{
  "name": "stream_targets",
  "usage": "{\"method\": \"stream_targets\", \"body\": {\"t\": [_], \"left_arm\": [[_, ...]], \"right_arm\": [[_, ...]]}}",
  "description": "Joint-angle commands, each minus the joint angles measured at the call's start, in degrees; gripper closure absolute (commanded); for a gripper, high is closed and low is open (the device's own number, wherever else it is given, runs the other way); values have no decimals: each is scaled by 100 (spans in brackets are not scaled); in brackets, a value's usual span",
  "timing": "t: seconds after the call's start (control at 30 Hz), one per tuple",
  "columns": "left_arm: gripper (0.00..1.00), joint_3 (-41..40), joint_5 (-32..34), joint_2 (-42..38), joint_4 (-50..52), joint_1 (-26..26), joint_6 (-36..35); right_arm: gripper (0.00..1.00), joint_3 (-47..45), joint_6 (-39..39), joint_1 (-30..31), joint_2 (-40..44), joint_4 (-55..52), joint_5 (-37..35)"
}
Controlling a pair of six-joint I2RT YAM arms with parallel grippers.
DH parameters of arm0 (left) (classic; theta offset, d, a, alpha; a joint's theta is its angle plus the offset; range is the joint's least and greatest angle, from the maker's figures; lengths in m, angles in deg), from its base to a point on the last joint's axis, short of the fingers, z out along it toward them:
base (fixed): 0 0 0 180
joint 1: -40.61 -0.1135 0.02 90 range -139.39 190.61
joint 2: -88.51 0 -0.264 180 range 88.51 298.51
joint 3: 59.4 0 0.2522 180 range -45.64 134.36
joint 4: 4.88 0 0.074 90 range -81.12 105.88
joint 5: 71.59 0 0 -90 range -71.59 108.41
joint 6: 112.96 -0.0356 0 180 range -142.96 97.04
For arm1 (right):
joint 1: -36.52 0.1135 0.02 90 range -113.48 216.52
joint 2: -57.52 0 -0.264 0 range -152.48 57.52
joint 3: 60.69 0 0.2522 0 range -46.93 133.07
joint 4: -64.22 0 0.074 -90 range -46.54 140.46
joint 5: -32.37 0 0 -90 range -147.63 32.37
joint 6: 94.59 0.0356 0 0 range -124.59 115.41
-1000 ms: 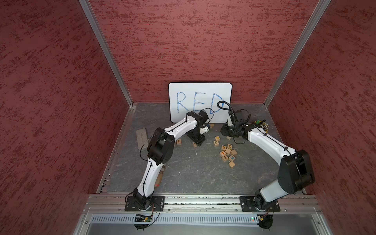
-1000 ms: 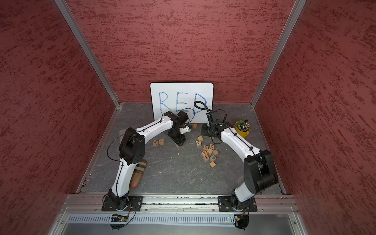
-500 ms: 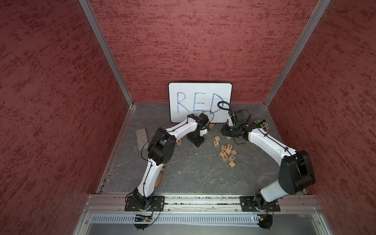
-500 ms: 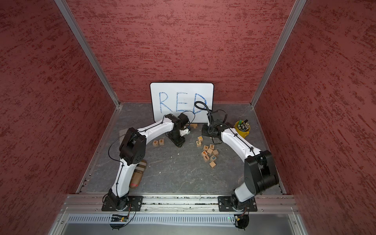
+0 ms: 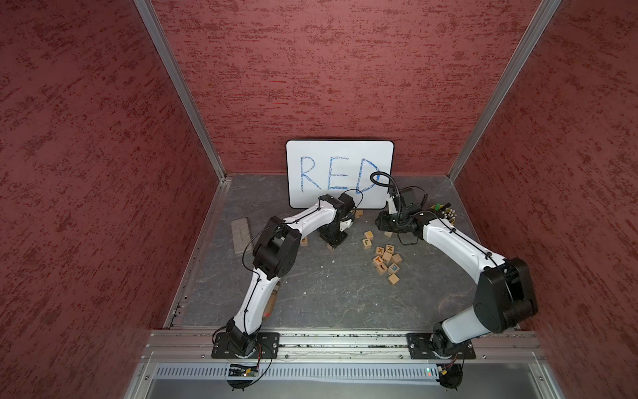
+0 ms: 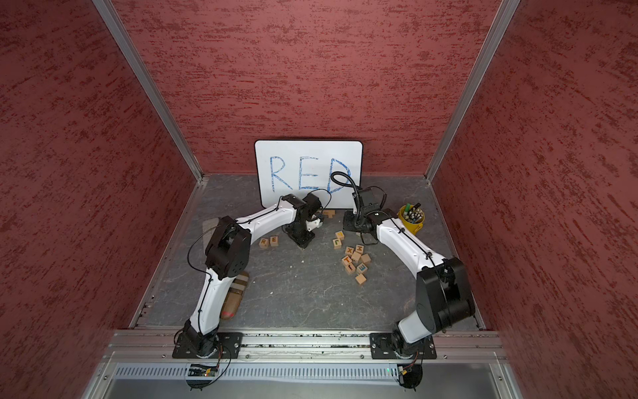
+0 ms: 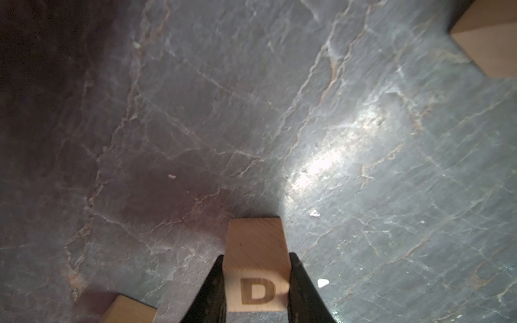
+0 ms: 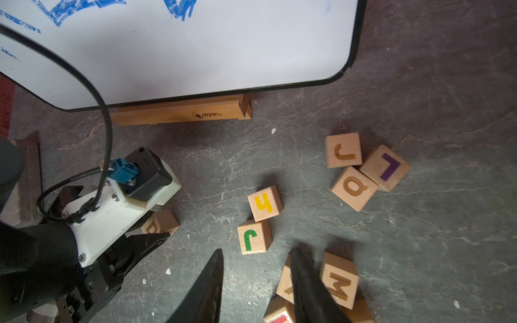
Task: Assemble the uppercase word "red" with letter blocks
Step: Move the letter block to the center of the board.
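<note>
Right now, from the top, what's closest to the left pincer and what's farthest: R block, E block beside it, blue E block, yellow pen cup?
In a top view, from the left pincer:
1. E block, just left of it.
2. R block, beyond the E.
3. Blue E block, in the right pile.
4. Yellow pen cup, far right.

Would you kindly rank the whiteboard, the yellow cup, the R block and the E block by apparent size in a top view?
1. whiteboard
2. yellow cup
3. R block and E block: they look alike, so they are left unranked.
</note>
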Motion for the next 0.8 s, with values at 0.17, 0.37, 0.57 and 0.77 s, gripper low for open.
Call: {"method": "stream_targets", "body": {"t": [0.17, 0.37, 0.57, 0.77], "left_arm": [[77, 132, -167, 261, 125, -380, 764], [78, -43, -6, 28, 35, -636, 1120], [78, -190, -5, -109, 55, -749, 1497], [78, -509, -71, -358, 11, -785, 1613]], "right_arm": [[58, -54, -127, -94, 94, 182, 100], [58, -98, -173, -126, 5, 286, 188], [58, -111, -181, -127, -46, 359, 276], [59, -141, -199, -143, -6, 350, 311]]}}
